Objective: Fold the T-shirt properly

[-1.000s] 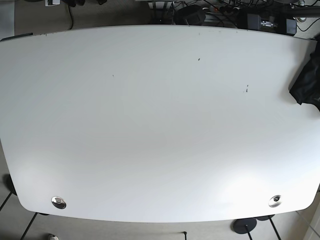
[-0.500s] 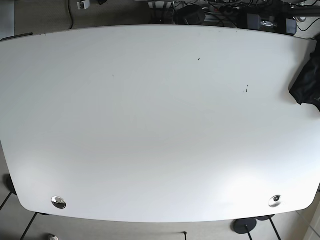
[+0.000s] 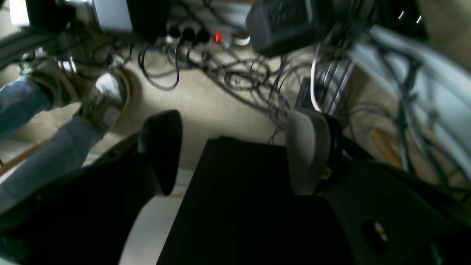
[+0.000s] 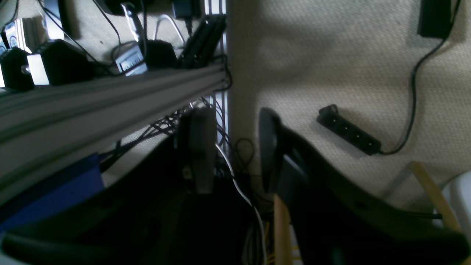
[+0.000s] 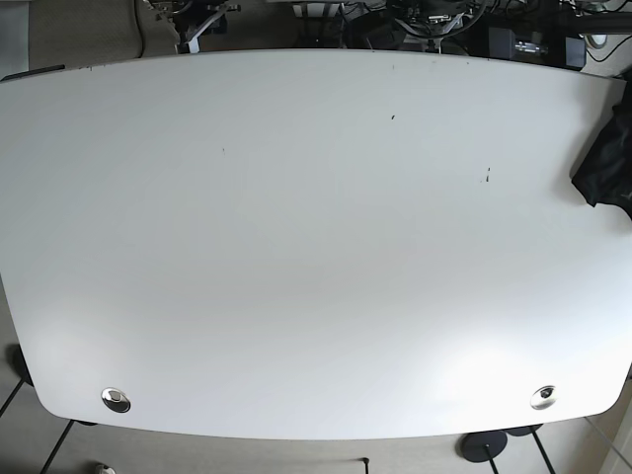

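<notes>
Your white table is bare apart from the black T-shirt, bunched up at the right edge of the base view and partly out of frame. Your left hand has its fingers spread wide, hanging over a dark box with a tangle of cables on the floor behind. Your right hand is parted too, gripping nothing, with a black power strip on the carpet right of centre.
</notes>
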{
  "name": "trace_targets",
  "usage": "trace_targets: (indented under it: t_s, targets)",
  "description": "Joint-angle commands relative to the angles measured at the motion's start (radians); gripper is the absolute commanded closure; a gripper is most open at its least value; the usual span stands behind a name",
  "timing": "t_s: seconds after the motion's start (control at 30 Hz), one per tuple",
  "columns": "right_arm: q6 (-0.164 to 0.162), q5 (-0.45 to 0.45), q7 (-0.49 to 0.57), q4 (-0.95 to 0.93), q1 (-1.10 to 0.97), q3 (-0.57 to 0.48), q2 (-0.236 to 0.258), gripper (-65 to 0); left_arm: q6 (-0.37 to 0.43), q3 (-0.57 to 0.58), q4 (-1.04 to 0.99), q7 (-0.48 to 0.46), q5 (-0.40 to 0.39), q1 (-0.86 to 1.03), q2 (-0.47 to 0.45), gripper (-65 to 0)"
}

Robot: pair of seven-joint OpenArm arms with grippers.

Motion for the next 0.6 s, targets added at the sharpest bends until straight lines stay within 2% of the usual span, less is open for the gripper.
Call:
trace_targets:
  t_s: [0.03, 0.27, 0.6]
  targets:
    - [0.005, 0.003, 0.011, 0.001, -0.007, 0.001, -0.004, -19.0, 0.005, 0.003, 0.005, 0.014, 0.0, 0.011, -0.002, -40.8]
    - [0.005, 0.004, 0.014, 0.002, -0.007, 0.005, -0.014, -19.2, 0.005, 0.008, 0.001, 0.01, 0.003, 0.008, 0.035, -40.7]
    - [0.005, 0.006, 0.012, -0.001, 0.01, 0.005, -0.017, -19.2, 0.005, 0.008, 0.0, 0.01, 0.003, 0.006, 0.027, -40.7]
